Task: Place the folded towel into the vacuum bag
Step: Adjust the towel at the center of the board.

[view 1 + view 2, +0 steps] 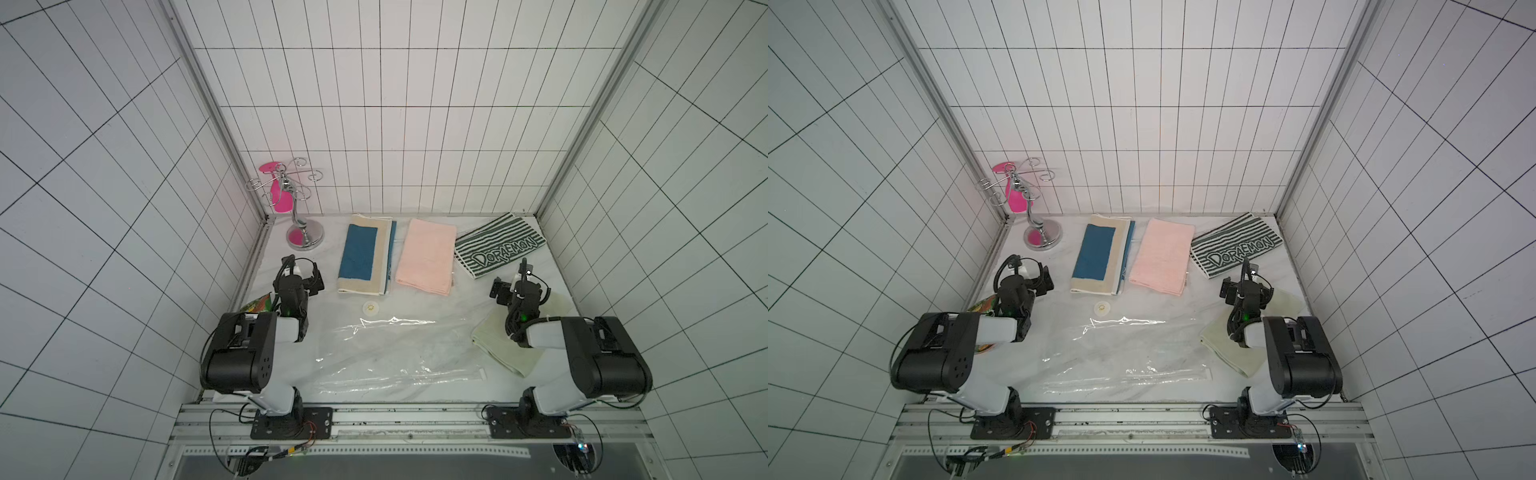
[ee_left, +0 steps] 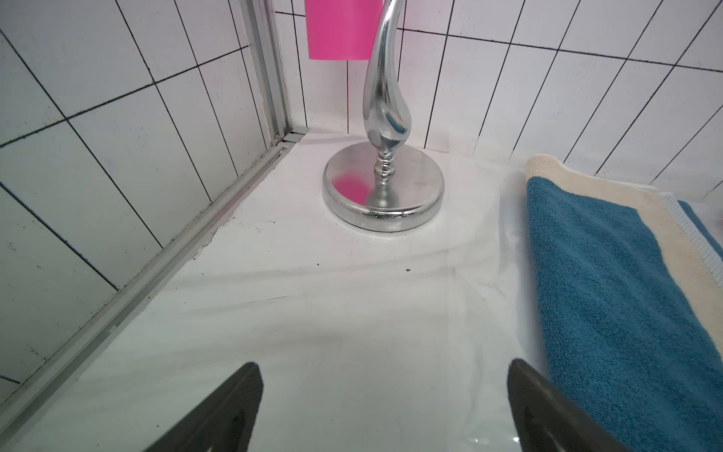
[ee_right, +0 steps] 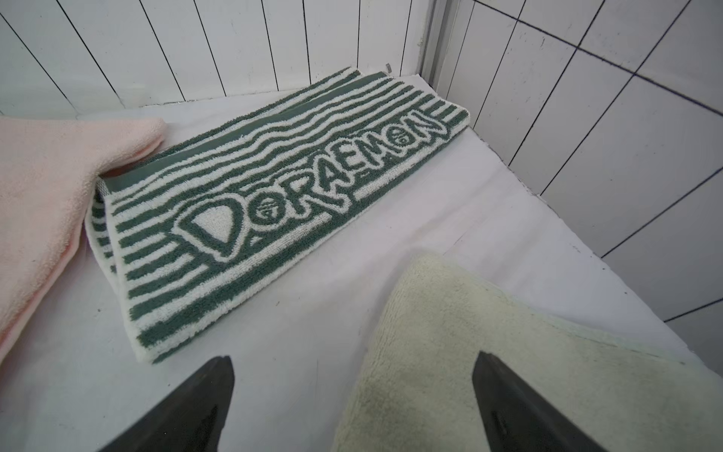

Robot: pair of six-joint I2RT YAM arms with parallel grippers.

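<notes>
Found the vacuum bag (image 1: 386,357) lying flat and empty at the near middle of the table (image 1: 469,299), between the two arm bases, with its round white valve (image 1: 371,308) toward its far left corner and its white slider clip (image 1: 482,373) at the near right, on the zip strip along the near edge. Counted four folded towels: a blue and cream towel (image 1: 361,259), a pink towel (image 1: 426,257) and a striped Doraemon towel (image 1: 498,245) in a row along the far side, plus a pale green towel (image 1: 498,349) just right of the bag, partly hidden under the right arm. Could not settle on the intended towel from the task wording alone; judged the pale green one likeliest, being nearest the bag.

Noted the left gripper (image 2: 385,370) spread wide and empty above bare table, near the chrome stand (image 2: 383,188) and just left of the blue and cream towel. Noted the right gripper (image 3: 354,360) equally wide and empty, poised over the far corner of the pale green towel.

Expected soft, light, floppy terry, apt to sag or unfold if lifted by one layer; best pinched through all layers at a folded edge or corner. Expected thin, slippery, crinkly film from the bag, likely to slide or cling shut; probably worth pinning or lifting the upper lip near the zip strip with the free claw.
</notes>
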